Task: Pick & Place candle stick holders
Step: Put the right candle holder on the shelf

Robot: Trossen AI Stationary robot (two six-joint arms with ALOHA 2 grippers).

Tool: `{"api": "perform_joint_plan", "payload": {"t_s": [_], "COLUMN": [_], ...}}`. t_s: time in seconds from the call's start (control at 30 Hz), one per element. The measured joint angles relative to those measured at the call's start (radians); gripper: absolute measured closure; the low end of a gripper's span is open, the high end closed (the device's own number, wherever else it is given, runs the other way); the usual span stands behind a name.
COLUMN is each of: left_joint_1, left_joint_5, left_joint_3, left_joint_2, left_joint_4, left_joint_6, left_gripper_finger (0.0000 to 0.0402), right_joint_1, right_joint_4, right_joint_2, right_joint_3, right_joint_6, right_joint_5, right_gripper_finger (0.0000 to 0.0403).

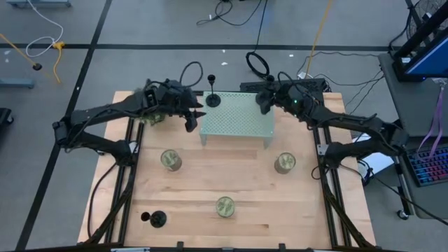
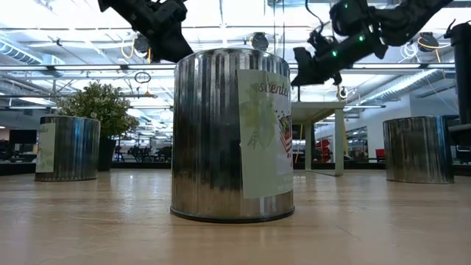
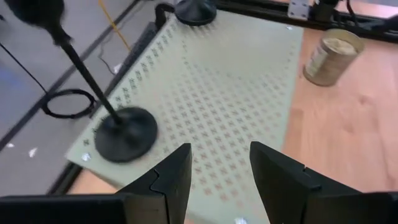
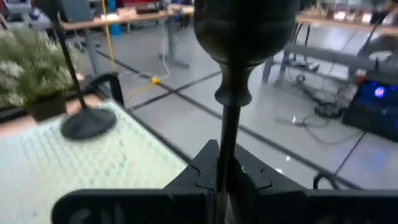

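Note:
A pale-green perforated platform (image 1: 236, 115) stands at the far middle of the table. One black candle stick holder (image 1: 213, 100) stands by its disc base on the platform's far left corner (image 3: 124, 132). My left gripper (image 3: 221, 152) is open and empty over the platform's left edge (image 1: 191, 120), beside that holder. My right gripper (image 1: 263, 105) is at the platform's far right corner, shut on a second holder (image 4: 242, 37). A third holder (image 1: 157, 219) stands on the table at the near left. My right gripper pinches the holder's thin stem (image 4: 225, 127) between its two fingers, below the knob (image 4: 245, 31). The fingers come about level from the table's right and lie across the stem, which stands upright. Its base (image 3: 194, 11) is at the platform's far right corner; whether it rests there, I cannot tell.
Three greenish-gold jars stand on the wooden table: at the left (image 1: 171, 160), at the right (image 1: 285, 163) and near the front middle (image 1: 225, 206). Cables lie on the floor beyond the far edge.

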Motion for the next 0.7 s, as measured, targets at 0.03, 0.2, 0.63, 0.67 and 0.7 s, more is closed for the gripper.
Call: {"api": "perform_joint_plan", "payload": {"t_s": [0.03,0.2,0.63,0.67,0.7], "left_joint_1": [-0.006,-0.038,-0.190,-0.204,-0.220], "left_joint_5": [-0.009,-0.056,0.068,0.077,0.092], "left_joint_3": [0.000,0.000,0.001,0.001,0.001], "left_joint_2": [-0.011,-0.098,-0.303,-0.311,-0.318], "left_joint_4": [-0.018,-0.134,-0.640,-0.657,-0.678], "left_joint_6": [-0.001,0.004,0.082,0.055,0.029], "left_gripper_finger": [0.0231,0.0231,0.0231,0.0231,0.0231], "right_joint_1": [-0.009,-0.021,-0.021,-0.021,-0.021], "right_joint_4": [0.001,0.026,0.090,0.089,0.086], "right_joint_2": [0.000,0.005,0.006,0.006,0.006], "right_joint_3": [-0.008,-0.037,-0.082,-0.082,-0.082], "right_joint_6": [-0.003,-0.043,-0.069,-0.071,-0.072], "right_joint_5": [-0.023,-0.074,-0.078,-0.078,-0.077], "right_gripper_finger": [0.0394,0.0388,0.0307,0.0296,0.0285]}}
